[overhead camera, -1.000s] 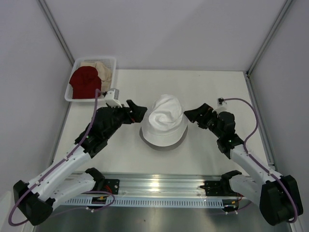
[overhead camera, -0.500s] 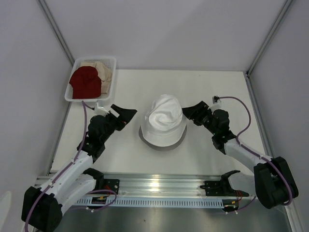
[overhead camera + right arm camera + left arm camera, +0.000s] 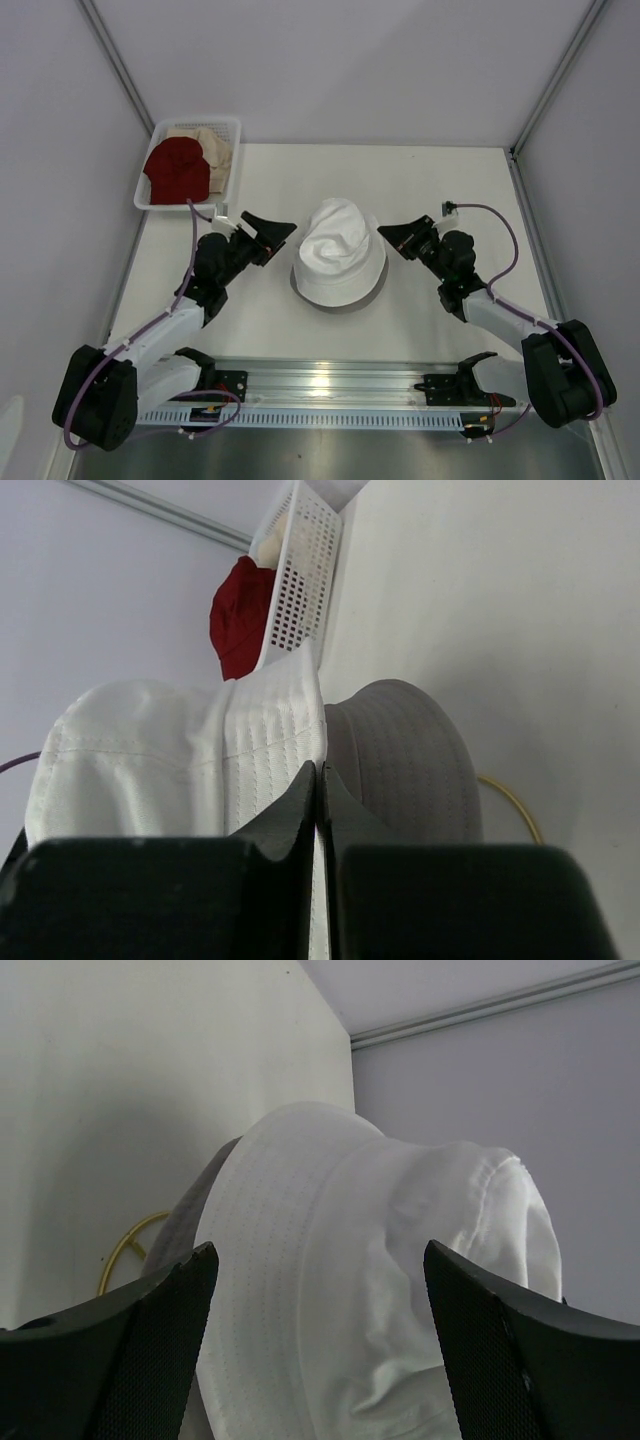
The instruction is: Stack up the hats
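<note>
Flanking the white hat (image 3: 338, 252): left end effector (image 3: 283, 238); right end effector (image 3: 392, 238).

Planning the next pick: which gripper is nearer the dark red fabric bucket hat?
Left: the left gripper lies between the dark red fabric bucket hat and white fabric bucket hat; right gripper beyond the white one.

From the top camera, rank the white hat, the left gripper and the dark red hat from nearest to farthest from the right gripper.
1. White hat: mid-table, right beside the right gripper.
2. Left gripper: on the opposite side of that hat.
3. Dark red hat: in the basket at the far left corner.
</note>
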`<state>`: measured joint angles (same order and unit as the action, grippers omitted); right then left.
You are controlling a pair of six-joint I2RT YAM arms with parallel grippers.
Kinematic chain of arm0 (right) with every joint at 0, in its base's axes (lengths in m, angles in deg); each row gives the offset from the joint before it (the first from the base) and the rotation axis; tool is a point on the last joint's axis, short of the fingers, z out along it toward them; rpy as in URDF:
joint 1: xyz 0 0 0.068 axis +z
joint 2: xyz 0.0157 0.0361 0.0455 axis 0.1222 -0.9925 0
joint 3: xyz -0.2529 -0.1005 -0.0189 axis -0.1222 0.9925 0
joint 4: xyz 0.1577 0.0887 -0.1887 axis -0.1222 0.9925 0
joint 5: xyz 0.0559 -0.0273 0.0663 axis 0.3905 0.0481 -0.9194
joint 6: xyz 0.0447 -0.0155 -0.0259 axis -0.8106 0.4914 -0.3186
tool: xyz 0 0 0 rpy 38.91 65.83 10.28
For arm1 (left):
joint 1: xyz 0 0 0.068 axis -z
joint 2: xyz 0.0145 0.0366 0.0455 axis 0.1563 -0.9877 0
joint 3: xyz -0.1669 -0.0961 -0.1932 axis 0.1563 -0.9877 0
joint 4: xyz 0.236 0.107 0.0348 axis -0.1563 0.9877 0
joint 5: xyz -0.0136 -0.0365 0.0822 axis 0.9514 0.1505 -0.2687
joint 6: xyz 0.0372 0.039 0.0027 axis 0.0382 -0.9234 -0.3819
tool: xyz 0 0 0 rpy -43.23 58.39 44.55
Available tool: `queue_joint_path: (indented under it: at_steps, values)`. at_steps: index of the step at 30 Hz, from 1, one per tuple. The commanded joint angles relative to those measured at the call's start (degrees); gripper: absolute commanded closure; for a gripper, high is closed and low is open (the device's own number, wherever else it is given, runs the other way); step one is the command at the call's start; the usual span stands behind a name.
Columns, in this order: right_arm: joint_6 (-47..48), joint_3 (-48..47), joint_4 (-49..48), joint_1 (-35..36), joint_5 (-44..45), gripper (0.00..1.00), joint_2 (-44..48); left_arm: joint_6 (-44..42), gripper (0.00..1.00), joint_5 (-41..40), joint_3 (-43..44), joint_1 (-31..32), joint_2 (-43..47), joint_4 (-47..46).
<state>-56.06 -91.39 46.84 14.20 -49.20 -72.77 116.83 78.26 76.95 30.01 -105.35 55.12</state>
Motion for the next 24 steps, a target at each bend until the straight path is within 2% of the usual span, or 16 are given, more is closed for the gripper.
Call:
queue_joint_path:
  at_steps: [1,6,19,24]
  values:
    - [-0.4,0.9,-2.8,0.4,0.5,1.0,1.0,1.8,0.14,0.1,-0.3,-0.3,-1.4,-1.9]
    - [0.9,2.3,-0.3,0.4,1.7,1.0,2.6,2.6,0.15,-1.2,-1.4,-0.3,-2.4,-1.8]
    - [5.9,6.1,3.9,0.9,7.0,1.0,7.7,6.2,0.25,1.7,-1.2,1.0,-7.2,-5.2]
    - [5.9,6.3,4.0,1.2,7.0,1.0,7.4,6.1,0.21,-0.4,-0.3,2.6,-6.8,-0.6]
